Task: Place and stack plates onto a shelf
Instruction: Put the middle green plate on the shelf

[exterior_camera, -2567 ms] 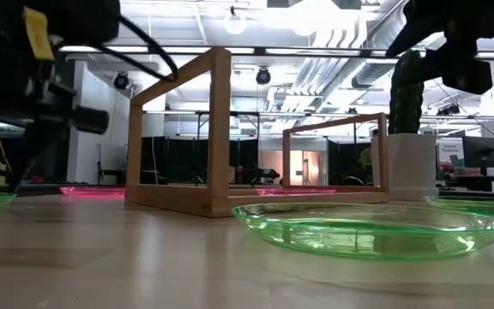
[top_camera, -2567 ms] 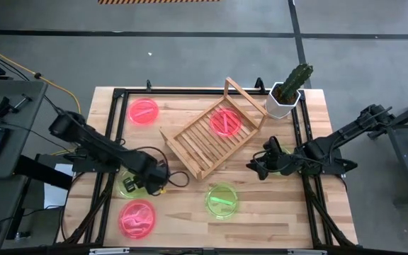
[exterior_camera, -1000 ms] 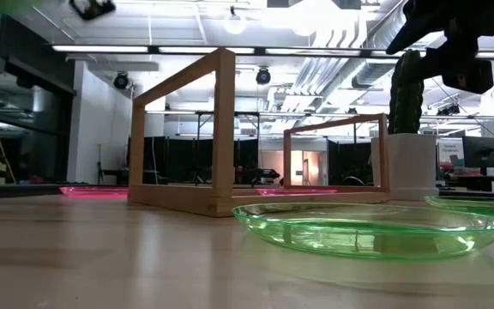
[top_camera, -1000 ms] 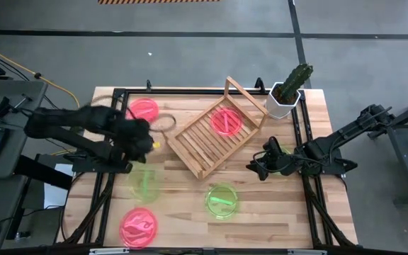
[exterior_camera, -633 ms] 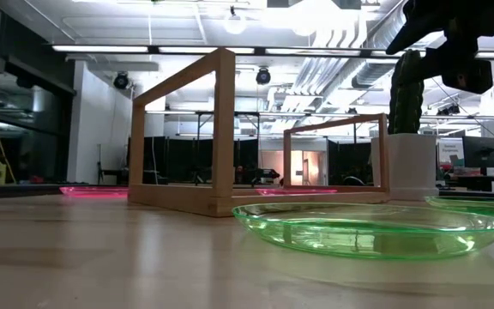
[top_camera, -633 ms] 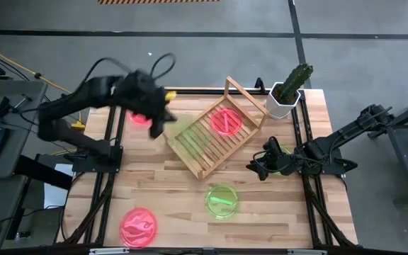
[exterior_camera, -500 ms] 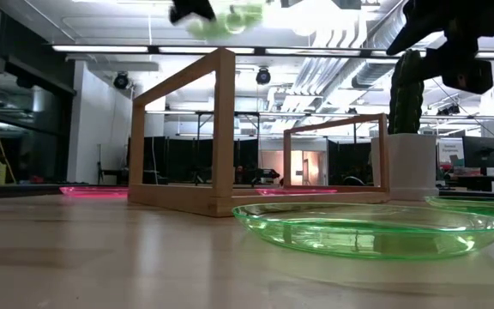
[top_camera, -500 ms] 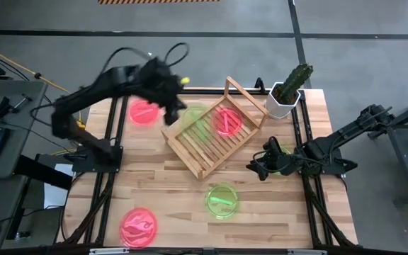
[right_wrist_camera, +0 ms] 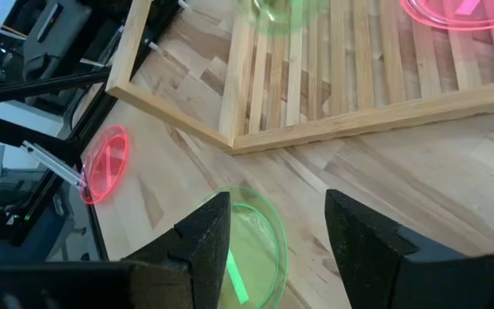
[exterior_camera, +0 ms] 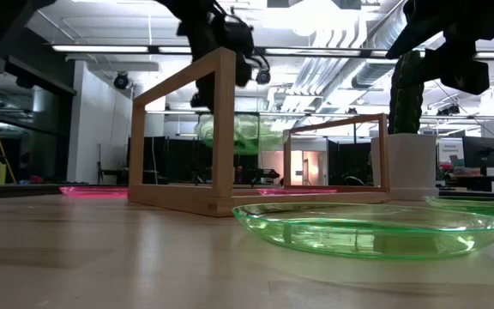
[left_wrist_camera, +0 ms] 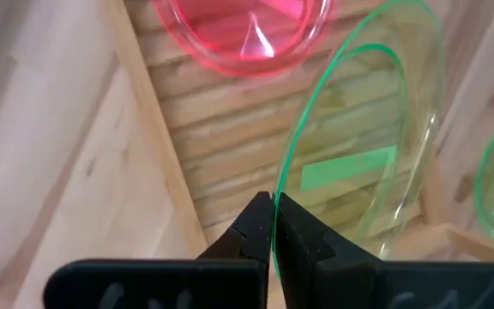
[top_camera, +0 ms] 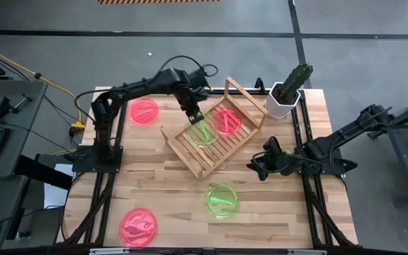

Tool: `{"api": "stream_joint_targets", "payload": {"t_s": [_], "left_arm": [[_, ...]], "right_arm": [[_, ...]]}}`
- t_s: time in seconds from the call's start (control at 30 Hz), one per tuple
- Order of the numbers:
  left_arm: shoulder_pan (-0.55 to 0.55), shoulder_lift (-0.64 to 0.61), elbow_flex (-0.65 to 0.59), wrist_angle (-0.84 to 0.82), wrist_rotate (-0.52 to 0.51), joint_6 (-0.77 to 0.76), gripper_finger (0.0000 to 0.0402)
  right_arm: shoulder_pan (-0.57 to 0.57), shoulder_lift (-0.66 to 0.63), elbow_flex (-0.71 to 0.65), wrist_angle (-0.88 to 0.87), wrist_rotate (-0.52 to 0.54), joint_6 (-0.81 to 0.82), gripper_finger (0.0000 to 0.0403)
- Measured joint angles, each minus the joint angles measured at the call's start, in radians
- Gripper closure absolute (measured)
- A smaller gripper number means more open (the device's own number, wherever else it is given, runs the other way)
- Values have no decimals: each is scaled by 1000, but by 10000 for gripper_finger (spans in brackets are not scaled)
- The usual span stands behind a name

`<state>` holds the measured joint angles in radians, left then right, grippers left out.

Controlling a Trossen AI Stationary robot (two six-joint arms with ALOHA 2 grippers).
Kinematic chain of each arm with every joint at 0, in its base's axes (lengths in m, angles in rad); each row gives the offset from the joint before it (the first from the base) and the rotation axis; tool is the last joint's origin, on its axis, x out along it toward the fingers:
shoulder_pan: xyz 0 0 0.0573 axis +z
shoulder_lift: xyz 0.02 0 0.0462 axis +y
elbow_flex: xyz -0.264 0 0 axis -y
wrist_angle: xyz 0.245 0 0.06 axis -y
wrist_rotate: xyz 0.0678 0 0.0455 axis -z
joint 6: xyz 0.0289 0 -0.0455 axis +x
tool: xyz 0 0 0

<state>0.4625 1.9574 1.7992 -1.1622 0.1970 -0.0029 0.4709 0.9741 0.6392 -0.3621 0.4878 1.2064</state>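
Your left tool (left_wrist_camera: 273,225) is clenched on the thin rim of a translucent green plate (top_camera: 202,132), tilted above the pale slatted wooden shelf (top_camera: 214,131) at frame centre, beside the glossy pink plate (top_camera: 225,121) lying there. Your right tool (right_wrist_camera: 274,236) hangs spread and empty over the desk (top_camera: 261,205), right of centre.

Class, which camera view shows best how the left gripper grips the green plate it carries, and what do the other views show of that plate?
The left wrist view: the left gripper pinches the green plate by its rim, above the shelf slats. The high view shows the plate over the shelf's middle, beside a pink plate. The low view shows it tilted inside the frame. The right wrist view catches only its edge.
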Motion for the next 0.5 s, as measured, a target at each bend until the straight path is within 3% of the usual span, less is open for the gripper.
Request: {"api": "stream_joint_targets", "payload": {"t_s": [0.3,0.5], "left_arm": [[-43,87,0,-3,-4,-3,401],[-83,95,0,7,-85,-11,401]], "right_arm": [[0,0,0,-1,1,-21,231],[0,0,0,-4,9,-20,231]]}}
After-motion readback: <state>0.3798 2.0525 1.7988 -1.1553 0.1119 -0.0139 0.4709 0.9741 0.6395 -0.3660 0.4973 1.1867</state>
